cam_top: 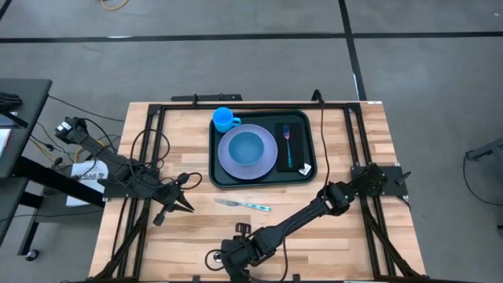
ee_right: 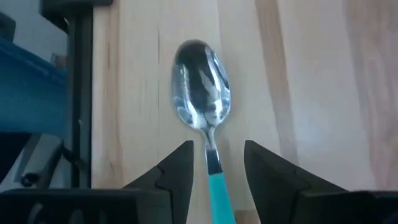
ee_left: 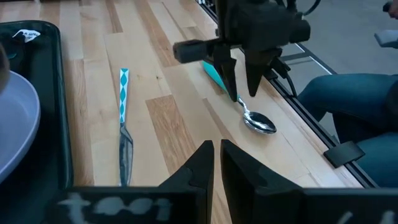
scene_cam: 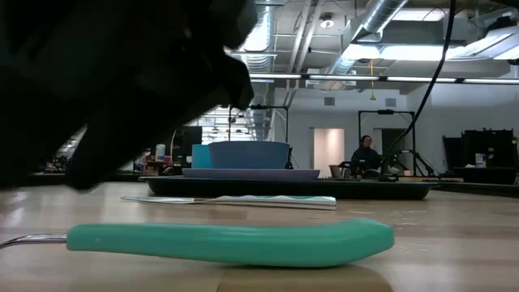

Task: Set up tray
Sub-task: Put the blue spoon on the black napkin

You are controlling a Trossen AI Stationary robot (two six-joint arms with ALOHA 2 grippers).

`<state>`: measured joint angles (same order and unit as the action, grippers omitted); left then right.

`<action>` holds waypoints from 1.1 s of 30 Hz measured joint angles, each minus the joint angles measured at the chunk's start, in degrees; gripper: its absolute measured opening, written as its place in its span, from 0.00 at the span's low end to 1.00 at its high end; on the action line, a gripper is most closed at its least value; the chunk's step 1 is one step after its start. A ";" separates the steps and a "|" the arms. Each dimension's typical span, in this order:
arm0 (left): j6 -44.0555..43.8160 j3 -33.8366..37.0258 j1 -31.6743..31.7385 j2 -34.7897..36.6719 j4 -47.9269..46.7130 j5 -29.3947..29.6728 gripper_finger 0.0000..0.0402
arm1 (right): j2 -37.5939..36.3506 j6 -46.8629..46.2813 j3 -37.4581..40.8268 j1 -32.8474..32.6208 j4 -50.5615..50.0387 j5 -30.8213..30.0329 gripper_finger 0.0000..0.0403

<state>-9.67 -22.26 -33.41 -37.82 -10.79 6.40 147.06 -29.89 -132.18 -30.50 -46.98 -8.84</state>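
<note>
Right pincer (ee_right: pixel 212 165) released astride the teal-handled spoon (ee_right: pixel 202 87), hidden in the high view; left pincer (ee_left: pixel 213 155) clenched

From my station, the tray (cam_top: pixel 263 179) sits on the bench (cam_top: pixel 361 228) toward its far side, about mid-width. On the tray, a plate (cam_top: pixel 267 161) lies left of centre with a bowl (cam_top: pixel 247 145) on it. A cup (cam_top: pixel 224 119) stands in the tray's far left corner, and a fork (cam_top: pixel 288 141) lies on a napkin (cam_top: pixel 295 149) to the plate's right. Just near of the tray, a knife (cam_top: pixel 244 204) lies on the bench, parallel to the tray's near edge. Nearer still, at the bench's near edge, lies a spoon (ee_right: pixel 204 93); my right hand (ee_right: pixel 215 163) is directly over it, its fingers to either side of the neck, I think. My left hand (cam_top: pixel 179 200) waits left of the knife.
</note>
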 joint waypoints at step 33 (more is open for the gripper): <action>-0.02 0.02 0.02 0.00 0.25 0.00 0.04 | 2.44 0.31 1.30 0.46 2.42 4.68 0.34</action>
<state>-9.69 -22.24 -33.39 -37.82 -10.53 6.41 149.50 -29.58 -130.88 -30.05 -44.56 -4.16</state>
